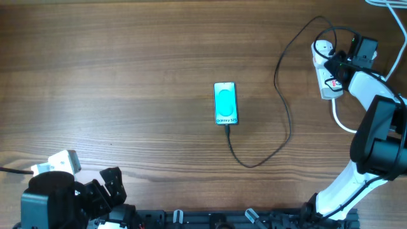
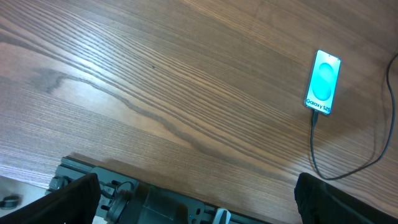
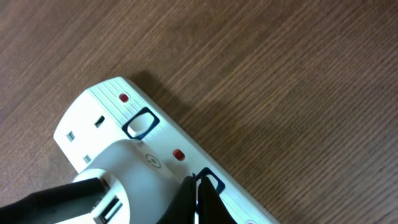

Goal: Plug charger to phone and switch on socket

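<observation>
Charger looks plugged into phone. Switch-on pending: right of phone, your right gripper, pressed together, touches socket switch. Left gripper spread.

A wooden counter fills every view, its brown surface streaked with long darker grain lines running mostly lengthwise. The finish is matte, and soft light falls on it from above, leaving a pale sheen across the far part in the left wrist view and only faint, blurred shadows. A dark rail with small fittings runs along the near edge. Beyond that edge, a pale strip shows at the corner.
</observation>
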You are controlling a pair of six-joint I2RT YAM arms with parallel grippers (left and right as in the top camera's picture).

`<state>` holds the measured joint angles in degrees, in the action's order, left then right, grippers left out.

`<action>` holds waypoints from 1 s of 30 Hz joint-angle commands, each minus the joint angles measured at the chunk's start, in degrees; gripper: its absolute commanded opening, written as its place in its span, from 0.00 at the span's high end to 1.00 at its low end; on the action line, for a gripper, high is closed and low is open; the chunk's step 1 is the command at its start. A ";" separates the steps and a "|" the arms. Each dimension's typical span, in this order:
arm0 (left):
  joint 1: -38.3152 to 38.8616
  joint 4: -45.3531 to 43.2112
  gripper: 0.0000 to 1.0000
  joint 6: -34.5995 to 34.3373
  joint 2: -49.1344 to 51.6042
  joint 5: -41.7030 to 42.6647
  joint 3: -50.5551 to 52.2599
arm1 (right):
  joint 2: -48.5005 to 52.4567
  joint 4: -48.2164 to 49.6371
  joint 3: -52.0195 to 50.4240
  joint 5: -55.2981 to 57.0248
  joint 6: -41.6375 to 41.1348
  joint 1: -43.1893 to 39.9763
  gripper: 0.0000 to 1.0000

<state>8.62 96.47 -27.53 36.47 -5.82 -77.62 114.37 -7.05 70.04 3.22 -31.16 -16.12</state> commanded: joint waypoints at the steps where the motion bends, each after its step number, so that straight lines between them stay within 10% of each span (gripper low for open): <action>1: 0.15 0.02 0.00 0.04 -0.22 -0.90 0.44 | 1.07 0.42 1.09 0.83 1.01 -0.17 0.95; 20: 0.15 0.02 0.00 0.04 -0.20 -0.90 0.44 | 3.67 -9.14 1.11 -2.95 2.71 7.72 0.95; 30: 0.15 0.00 0.00 0.07 -0.22 -0.94 0.44 | -15.19 -22.23 1.09 -2.84 4.98 8.22 0.95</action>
<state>8.62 96.44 -27.53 36.47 -6.17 -77.60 107.70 -27.92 70.94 1.48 -28.51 -8.29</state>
